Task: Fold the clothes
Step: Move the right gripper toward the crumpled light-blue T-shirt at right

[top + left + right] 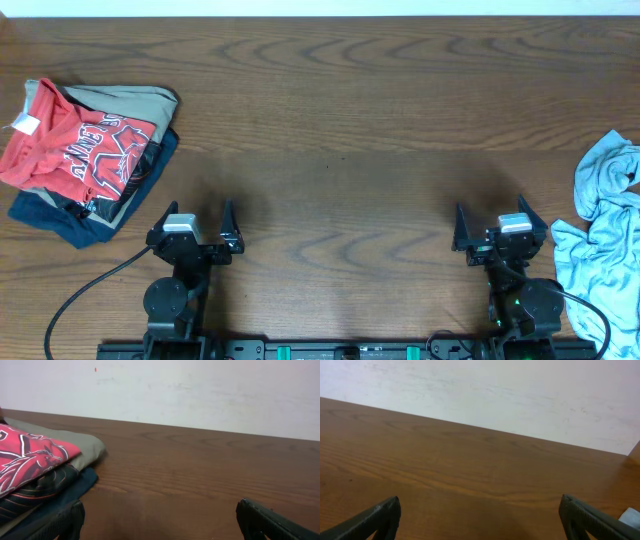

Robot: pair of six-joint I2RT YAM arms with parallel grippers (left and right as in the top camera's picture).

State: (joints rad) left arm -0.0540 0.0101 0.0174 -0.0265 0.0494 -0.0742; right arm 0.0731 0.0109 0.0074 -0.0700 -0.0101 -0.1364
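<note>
The clothes, a pale blue T-shirt, lie crumpled in a heap at the table's right edge; a small pale corner of the T-shirt shows at the right of the right wrist view. My right gripper stands open near the front edge, just left of the heap and apart from it. Its fingers frame bare wood. My left gripper is open too, at the front left, with nothing between its fingers.
A folded stack sits at the back left: a red shirt with white lettering on top, a khaki garment and a navy one under it. The stack lies just left of my left gripper. Brown wooden table.
</note>
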